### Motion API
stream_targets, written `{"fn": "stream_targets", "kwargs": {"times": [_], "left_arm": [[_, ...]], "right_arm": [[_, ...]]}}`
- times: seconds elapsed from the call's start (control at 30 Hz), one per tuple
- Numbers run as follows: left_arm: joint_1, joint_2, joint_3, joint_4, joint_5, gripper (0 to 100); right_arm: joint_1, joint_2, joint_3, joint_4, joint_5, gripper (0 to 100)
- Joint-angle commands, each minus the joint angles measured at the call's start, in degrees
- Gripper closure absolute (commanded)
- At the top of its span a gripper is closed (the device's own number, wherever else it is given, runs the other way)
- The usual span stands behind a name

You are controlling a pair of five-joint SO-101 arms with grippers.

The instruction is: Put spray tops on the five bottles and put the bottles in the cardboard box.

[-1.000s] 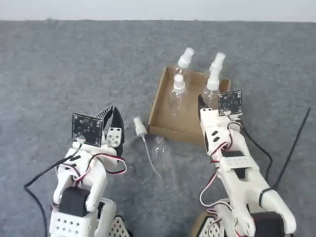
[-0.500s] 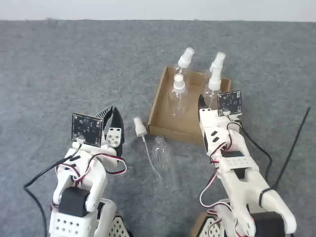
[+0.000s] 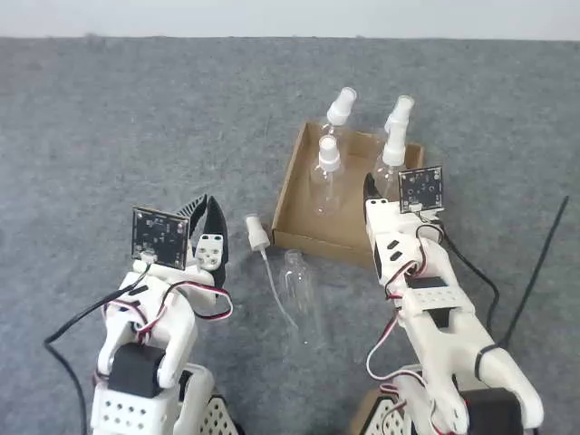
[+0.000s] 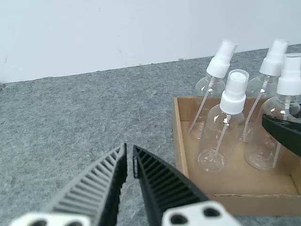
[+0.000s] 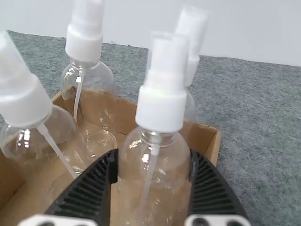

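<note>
While the left gripper (image 4: 129,153) hangs well above the grey mat (image 3: 136,118) on its own side, its fingers stand almost together with only a thin slit between them and nothing in it. Just beyond it, between the two arms, the loose bottle (image 3: 300,288) lies on its side with no cap. The loose spray top (image 3: 256,233) lies beside it, its thin tube trailing toward the bottle's flank.

Past these sits the cardboard box (image 3: 292,195), near the loose bottle's neck. The right gripper (image 5: 153,160) reaches in over the box's near edge. Its two fingers stand loosely on either side of the front bottle (image 5: 155,141), which stands upright on the box floor with its spray top on. Next to it in the box stands the second bottle (image 3: 326,177), also capped and apart from the gripper. Farther back stand the third bottle (image 3: 340,113) and the fourth bottle (image 3: 399,116), both capped, at the far edge of the box.

By my reckoning, four of the five bottles are capped and boxed. The front one needs only the gripper drawn away, if it is indeed resting on the floor of the box as it seems. What is left is the fifth: fit the loose spray top into the bare bottle, fasten it, and set that bottle in with the rest.
</note>
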Motion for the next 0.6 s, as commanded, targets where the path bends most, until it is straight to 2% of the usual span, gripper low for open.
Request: {"fn": "stream_targets", "kwargs": {"times": [0.0, 0.37, 0.57], "left_arm": [[-0.26, -0.79, -0.31, -1.58, 0.53, 99], [-0.26, -0.79, -0.31, -1.58, 0.44, 99], [-0.26, -0.79, -0.31, -1.58, 0.44, 99]], "right_arm": [[-0.40, -0.04, -0.53, -1.10, -0.18, 89.5], [-0.40, -0.04, -0.53, -1.19, -0.18, 89.2], [-0.48, -0.04, -0.53, -0.92, -0.18, 77.3]]}}
